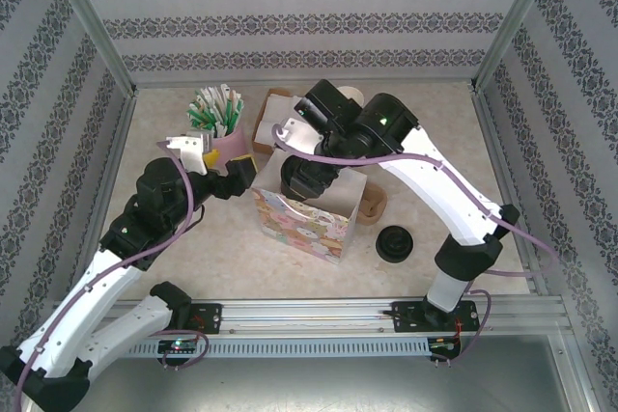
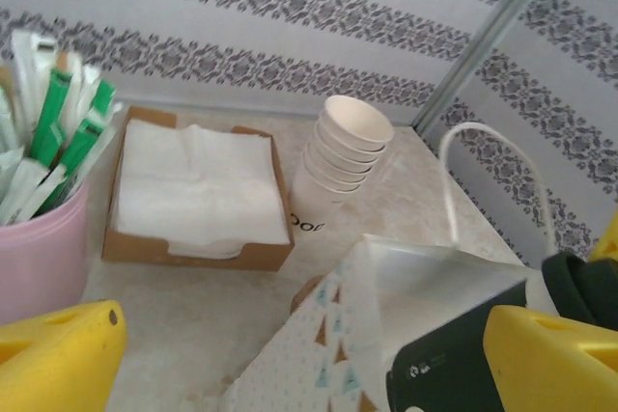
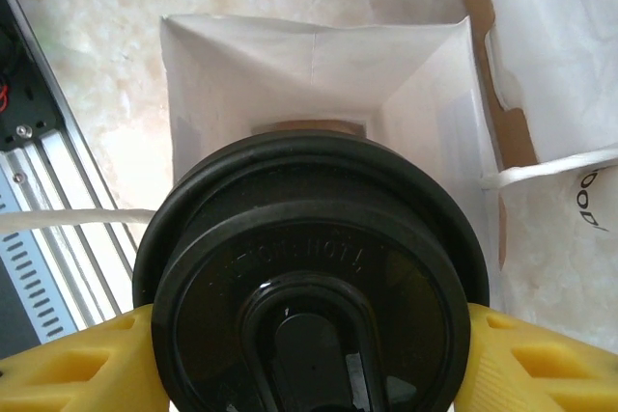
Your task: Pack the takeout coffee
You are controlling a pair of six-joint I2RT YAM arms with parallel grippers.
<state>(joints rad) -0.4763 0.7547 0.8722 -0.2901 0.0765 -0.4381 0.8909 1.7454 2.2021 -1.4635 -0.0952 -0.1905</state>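
Right now the takeout coffee (image 3: 309,277) sits low in the middle of the right wrist view. Its round black lid faces the camera and its paper body is hidden beneath. The right tool (image 3: 309,359) pinches it, one yellow finger pressed to each side of the lid at the lower left and lower right of the frame. Behind the lid gapes the open mouth of a white paper bag (image 3: 290,55), and the cup is lined up over that mouth. How far it reaches inside cannot be told.

From overhead, the bag stands upright at the centre of the desk (image 1: 193,248), with the right arm bent over its top.

The left tool (image 1: 235,177) hangs just left of the bag's upper edge with its fingers spread wide. In the left wrist view they sit in the two bottom corners with the bag's rim between them, gripping nothing.

At the upper left of the overhead frame stands a pink pot (image 1: 230,147) of green-and-white packets. Beside it is a cardboard tray of napkins (image 2: 193,190), then a stack of lidless white cups (image 2: 343,156). A loose black lid (image 1: 396,241) lies right of the bag.
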